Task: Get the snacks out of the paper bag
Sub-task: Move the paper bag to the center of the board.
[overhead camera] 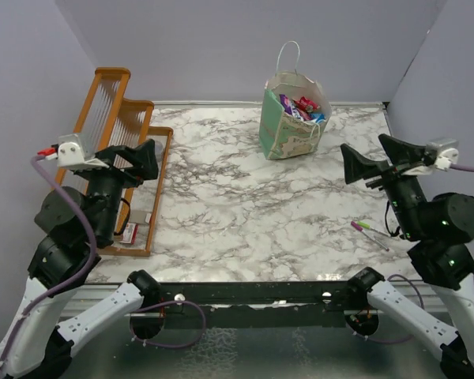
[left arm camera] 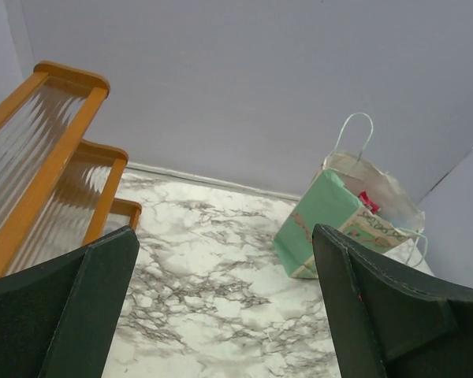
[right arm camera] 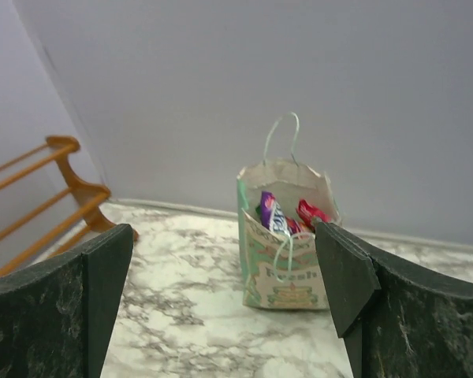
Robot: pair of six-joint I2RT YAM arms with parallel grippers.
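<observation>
The pale-green paper bag (overhead camera: 291,126) stands upright at the back of the marble table, right of centre, mouth open and a white loop handle sticking up. Shiny snacks (overhead camera: 300,106) in purple, red and blue poke out of its top; the purple and red ones (right arm camera: 274,213) show in the right wrist view. My left gripper (overhead camera: 148,160) hovers open over the left side, far from the bag (left arm camera: 331,220). On the right, my right gripper (overhead camera: 363,156) is open too and faces the bag (right arm camera: 288,264) from a distance. Both hold nothing.
An orange wooden rack (overhead camera: 114,118) with stepped rails lines the left edge, with a small red-and-white item (overhead camera: 129,232) on its base. Two thin pens (overhead camera: 370,230), pink and green, lie near the right arm. Lilac walls close in behind and on both sides.
</observation>
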